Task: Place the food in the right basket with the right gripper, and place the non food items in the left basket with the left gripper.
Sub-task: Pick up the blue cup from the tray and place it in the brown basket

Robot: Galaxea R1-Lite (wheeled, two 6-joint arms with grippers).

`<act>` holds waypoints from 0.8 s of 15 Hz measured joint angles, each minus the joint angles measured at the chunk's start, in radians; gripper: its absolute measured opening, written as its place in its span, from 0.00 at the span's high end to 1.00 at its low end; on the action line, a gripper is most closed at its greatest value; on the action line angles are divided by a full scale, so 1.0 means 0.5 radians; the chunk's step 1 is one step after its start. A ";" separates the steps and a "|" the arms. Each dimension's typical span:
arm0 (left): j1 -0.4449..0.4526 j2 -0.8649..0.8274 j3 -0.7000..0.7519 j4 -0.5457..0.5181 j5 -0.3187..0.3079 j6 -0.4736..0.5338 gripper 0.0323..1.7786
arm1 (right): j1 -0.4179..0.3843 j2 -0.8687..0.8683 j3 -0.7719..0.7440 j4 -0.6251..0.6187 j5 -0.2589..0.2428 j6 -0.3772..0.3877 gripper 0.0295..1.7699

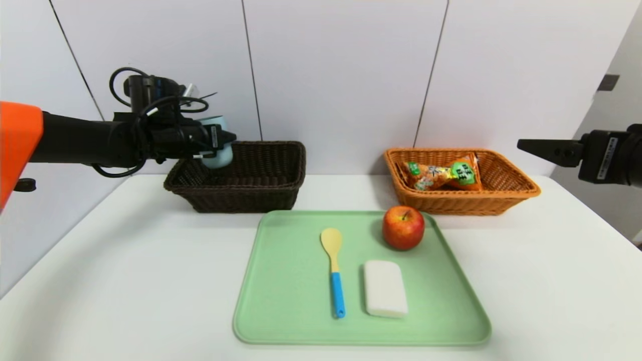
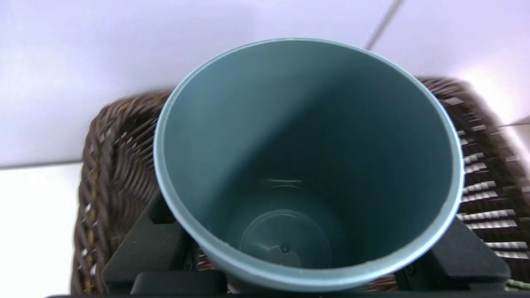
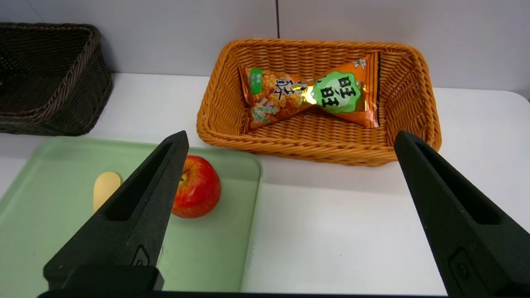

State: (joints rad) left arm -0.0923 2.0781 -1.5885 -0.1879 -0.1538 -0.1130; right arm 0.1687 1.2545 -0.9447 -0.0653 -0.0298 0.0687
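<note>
“旺旺” on the orange snack packet (image 3: 310, 93)
The two characters stand in black, one above the other, on the packet's pale-green patch (image 3: 337, 92), readable in the head view and right wrist view; more black characters (image 3: 285, 87) run across the packet's orange part beside that patch, too unclear to read with certainty; the small green label (image 3: 256, 80) at its other end bears white marks too small to read; a pale label strip (image 1: 214, 136) on the left arm (image 1: 90, 143) and another strip (image 1: 607, 153) on the right arm (image 1: 634, 158) carry print too small to make out.
</note>
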 joint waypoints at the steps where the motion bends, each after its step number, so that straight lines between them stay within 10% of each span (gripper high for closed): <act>1: 0.000 0.020 0.004 0.000 -0.001 0.003 0.34 | 0.000 0.002 0.002 0.000 -0.003 -0.001 0.03; 12: 0.004 0.189 0.001 -0.005 -0.001 0.004 0.32 | -0.007 0.004 0.006 0.004 -0.008 0.000 0.03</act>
State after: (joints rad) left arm -0.0904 2.1726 -1.5881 -0.1904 -0.1543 -0.1111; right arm 0.1653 1.2566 -0.9419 -0.0634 -0.0336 0.0687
